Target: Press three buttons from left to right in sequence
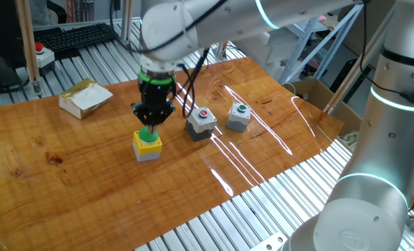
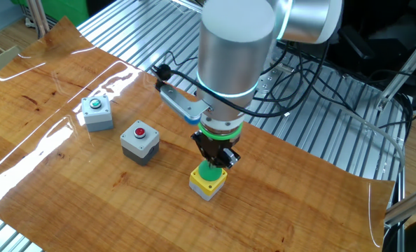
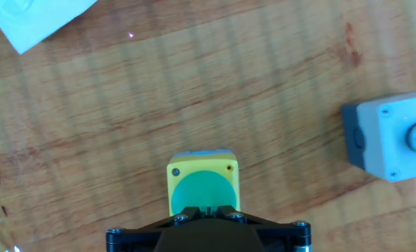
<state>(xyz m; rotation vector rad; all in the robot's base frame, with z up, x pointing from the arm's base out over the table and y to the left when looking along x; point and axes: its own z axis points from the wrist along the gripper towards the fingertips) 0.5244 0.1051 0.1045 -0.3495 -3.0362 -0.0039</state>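
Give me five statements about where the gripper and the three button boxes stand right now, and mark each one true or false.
1. The gripper is right over the yellow box with the green dome. True.
2. The grey box with the red button sits between the yellow box and the grey box with the green button. True.
3. The gripper is over the grey box with the red button. False: it is at the yellow box.
4. The three boxes are stacked. False: they stand apart in a row on the wooden tabletop.
5. A pale box lies on the tabletop away from the row. True.
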